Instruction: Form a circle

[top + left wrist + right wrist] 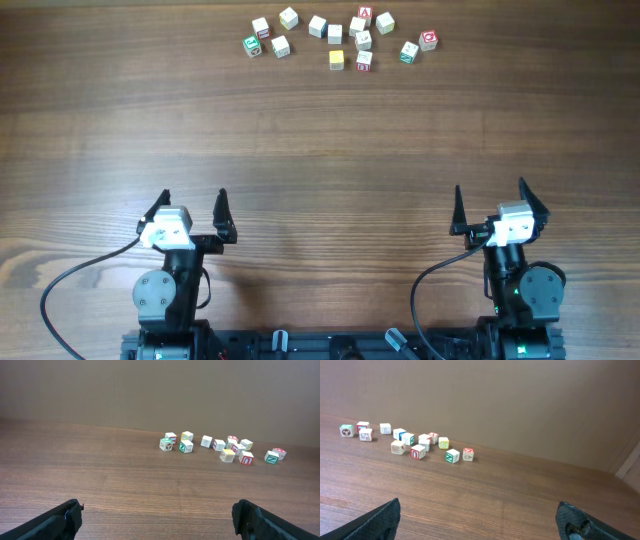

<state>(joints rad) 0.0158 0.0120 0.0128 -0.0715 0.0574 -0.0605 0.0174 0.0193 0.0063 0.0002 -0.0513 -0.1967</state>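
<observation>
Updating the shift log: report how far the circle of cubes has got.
Done: nothing yet. The cubes lie in a loose scatter at the far side of the table, the yellow-faced cube among them, no ring. In hand: nothing; left gripper and right gripper stand open and empty at the near edge. Left: arranging every cube into a circle.

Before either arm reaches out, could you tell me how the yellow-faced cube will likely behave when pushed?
The yellow-faced cube looks small and wooden, so probably light and stiff. Its flat faces suggest sliding, not rolling. The red-marked cube close beside it may get nudged too.
</observation>
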